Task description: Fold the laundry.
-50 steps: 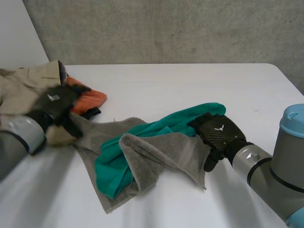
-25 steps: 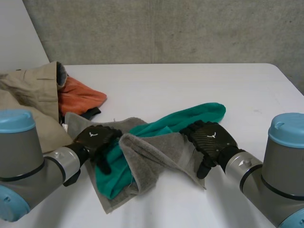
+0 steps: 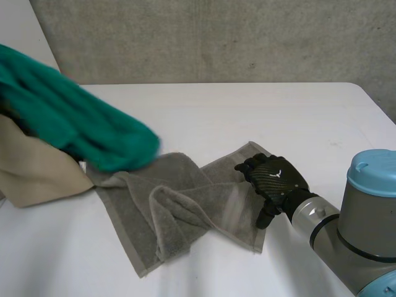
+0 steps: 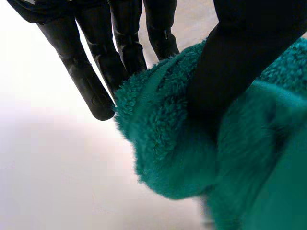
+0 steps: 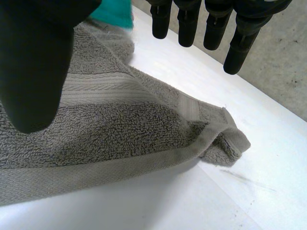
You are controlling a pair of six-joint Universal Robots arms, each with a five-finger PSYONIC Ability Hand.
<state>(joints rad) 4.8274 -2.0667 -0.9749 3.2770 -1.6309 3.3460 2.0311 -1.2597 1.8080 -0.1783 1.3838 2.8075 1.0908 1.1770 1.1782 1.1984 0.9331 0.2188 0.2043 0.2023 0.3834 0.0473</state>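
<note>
A green towel (image 3: 80, 130) hangs in the air over the table's left side, lifted off the grey towel (image 3: 179, 204). In the left wrist view my left hand (image 4: 86, 72) is shut on the green towel (image 4: 182, 143), its thumb pressing the cloth against the fingers. The grey towel lies rumpled on the table's middle, with a fold bunched along its centre. My right hand (image 3: 275, 179) rests open at that towel's right edge. In the right wrist view its straight fingers (image 5: 187, 24) hover just over the grey towel (image 5: 110, 124) near a corner.
A beige garment (image 3: 31, 179) lies at the table's left edge, partly behind the green towel. The white table (image 3: 247, 111) stretches bare toward the grey wall at the back and to the right.
My left hand closed on the green towel and pulled it up and to the left, off the grey towel. The grey towel now lies uncovered. My right hand stayed at its right edge.
</note>
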